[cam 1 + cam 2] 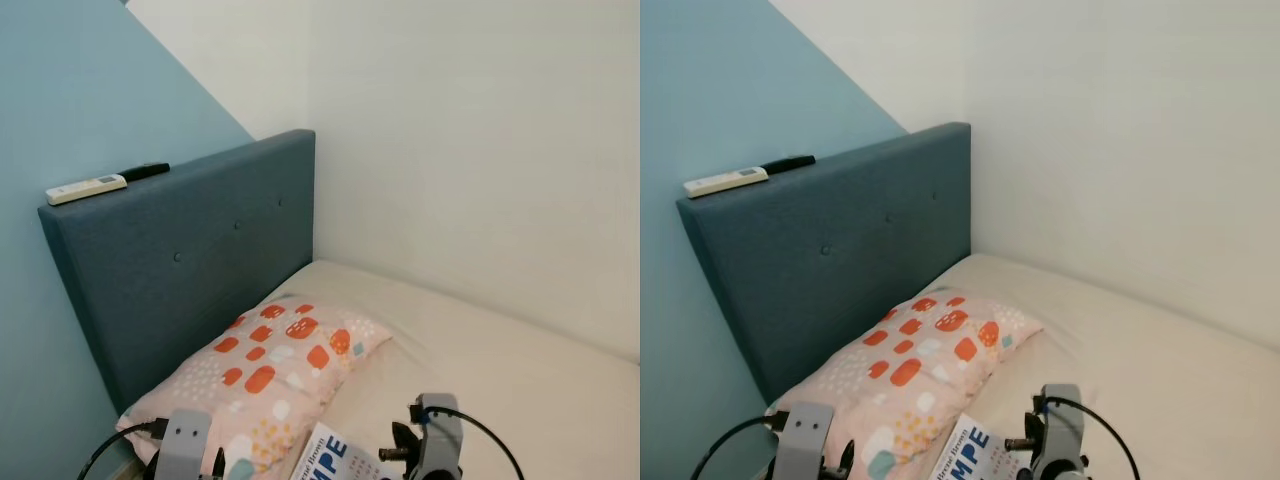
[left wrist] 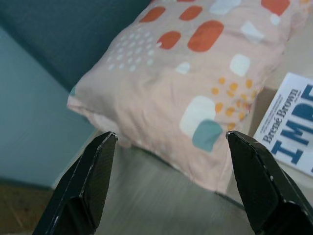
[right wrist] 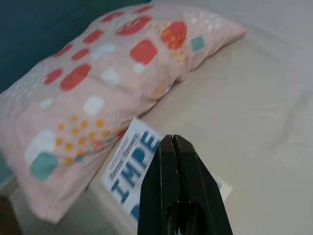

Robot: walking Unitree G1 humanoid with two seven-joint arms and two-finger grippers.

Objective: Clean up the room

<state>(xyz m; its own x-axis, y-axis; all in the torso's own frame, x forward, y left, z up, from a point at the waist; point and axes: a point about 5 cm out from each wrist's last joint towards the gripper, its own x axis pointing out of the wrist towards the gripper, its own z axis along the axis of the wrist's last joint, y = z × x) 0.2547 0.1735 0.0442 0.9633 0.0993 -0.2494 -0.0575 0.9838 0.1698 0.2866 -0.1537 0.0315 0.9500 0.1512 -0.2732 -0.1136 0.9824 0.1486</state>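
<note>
Bed (image 1: 520, 370), pillow (image 1: 270, 370), book (image 3: 132, 161).

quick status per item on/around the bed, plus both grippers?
pillow: lying flat against the headboard
book: lying flat on the mattress, beside the pillow
white remote: resting on top of the headboard
black remote: resting beside the white remote
left gripper: open, empty
right gripper: shut, empty, above the book
</note>
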